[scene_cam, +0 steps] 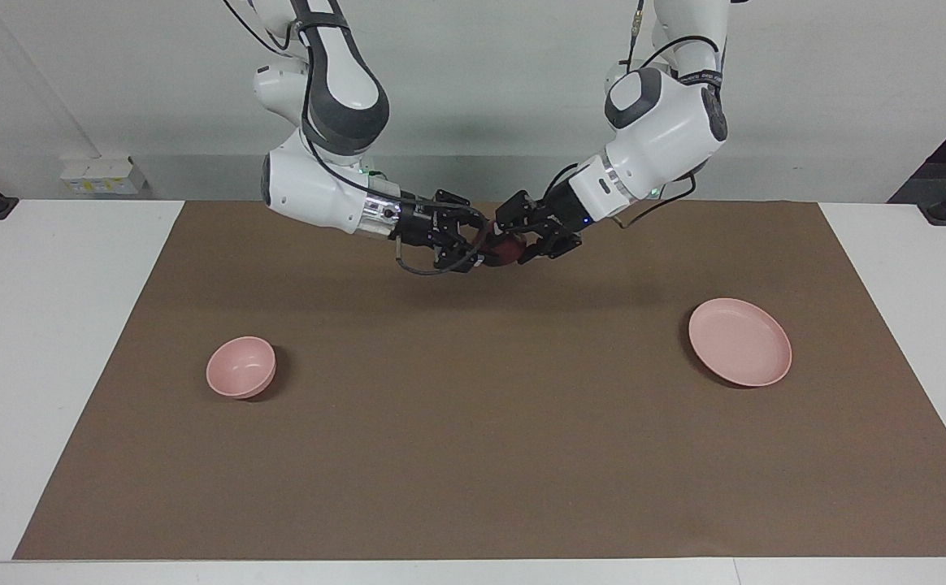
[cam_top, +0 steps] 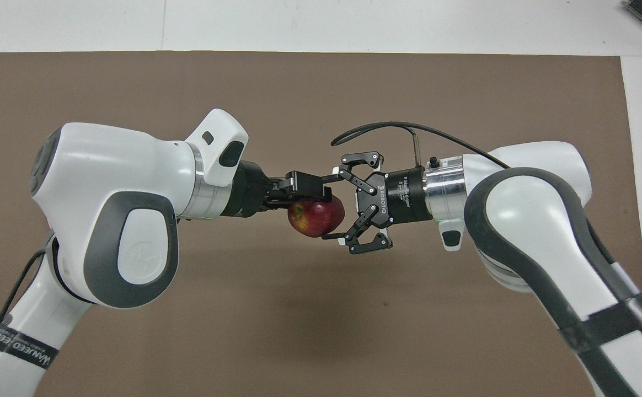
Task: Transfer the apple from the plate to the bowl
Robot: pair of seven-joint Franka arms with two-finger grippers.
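The dark red apple (scene_cam: pixel 507 250) (cam_top: pixel 316 218) hangs in the air over the middle of the brown mat, between my two grippers. My left gripper (scene_cam: pixel 519 244) (cam_top: pixel 314 203) is shut on the apple, with one finger over it and the other hidden under it. My right gripper (scene_cam: pixel 481 249) (cam_top: pixel 327 207) faces it, open, with a finger on each side of the apple. The pale pink plate (scene_cam: pixel 739 341) lies bare toward the left arm's end. The small pink bowl (scene_cam: pixel 240 367) stands toward the right arm's end. In the overhead view the arms hide both.
A brown mat (scene_cam: pixel 473 455) covers most of the white table (scene_cam: pixel 42 325). A small white box (scene_cam: pixel 103 175) sits at the table's edge by the wall, toward the right arm's end.
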